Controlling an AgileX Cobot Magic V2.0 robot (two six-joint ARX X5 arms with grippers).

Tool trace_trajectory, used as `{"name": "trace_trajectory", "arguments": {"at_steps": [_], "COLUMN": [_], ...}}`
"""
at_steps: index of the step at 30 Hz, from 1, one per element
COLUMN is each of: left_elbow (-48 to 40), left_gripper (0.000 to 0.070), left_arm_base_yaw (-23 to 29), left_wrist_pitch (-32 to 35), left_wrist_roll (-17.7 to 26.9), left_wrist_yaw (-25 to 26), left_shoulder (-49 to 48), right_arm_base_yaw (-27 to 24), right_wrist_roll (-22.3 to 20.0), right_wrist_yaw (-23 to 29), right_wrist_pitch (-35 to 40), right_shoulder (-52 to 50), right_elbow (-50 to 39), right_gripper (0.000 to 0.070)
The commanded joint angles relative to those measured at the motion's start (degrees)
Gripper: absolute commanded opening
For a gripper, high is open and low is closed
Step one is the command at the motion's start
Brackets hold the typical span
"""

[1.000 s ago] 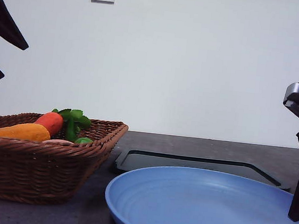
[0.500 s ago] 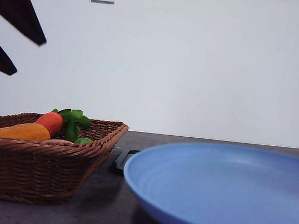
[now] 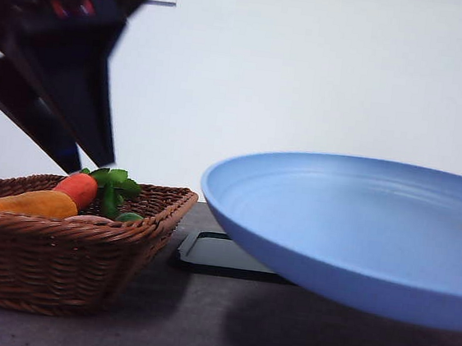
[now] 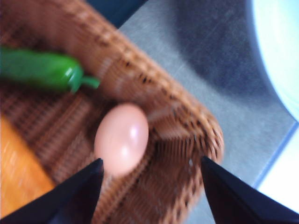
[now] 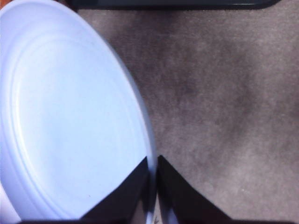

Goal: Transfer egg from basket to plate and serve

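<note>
Left pincer (image 4: 149, 175) hangs over the basket (image 3: 56, 262), its two dark fingers (image 4: 70, 196) spread wide with nothing between them. In the left wrist view the egg (image 4: 121, 138) lies on the basket's woven floor close to a corner of the braided rim, just beside one fingertip and not gripped. A green vegetable toy (image 4: 42, 70) lies further in on the basket floor, apart from the egg, and an orange-yellow toy (image 4: 21, 172) lies along the basket's other side.

In the front view the left pincer (image 3: 88, 158) appears blurred above the basket, tips just over the carrot's green leaves (image 3: 115, 186). The basket sits on the tabletop (image 3: 190, 326) near its left edge. Its contents show over the rim: the red-orange carrot (image 3: 79, 188), the orange-yellow toy (image 3: 34, 202), and a pinkish sliver that is probably the egg (image 3: 90, 218).

Right pincer (image 5: 153, 186) is closed narrow on the rim of the plate (image 5: 70, 121), one finger on each face of the rim. In the front view the plate (image 3: 357, 228) is tilted and lifted clear of the tabletop, with a shadow beneath it, toward the right edge. Nothing rests on it. A black tray (image 3: 222, 255) lies flat on the tabletop behind the plate, just beside the basket's right end.
</note>
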Motion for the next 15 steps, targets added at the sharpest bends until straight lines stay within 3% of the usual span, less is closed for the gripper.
{"name": "trace_trajectory", "arguments": {"at_steps": [1,15], "left_elbow": [1.8,3.1], "left_gripper": [0.0431,0.0427], "left_arm_base_yaw": [-0.5,-0.5], "left_wrist_pitch": [0.1,4.4], "left_wrist_roll": [2.7,6.6], "left_wrist_yaw": [-1.2,-3.1], "left_shoulder": [2.9,12.7], "right_arm_base_yaw": [0.1,0.1], "right_wrist_roll": [0.9,1.9], "right_wrist_yaw": [-0.4,-0.5], "right_wrist_pitch": [0.4,0.4], "right_shoulder": [-0.4,-2.5], "right_elbow": [0.2,0.2], "right_gripper": [0.0,0.0]}}
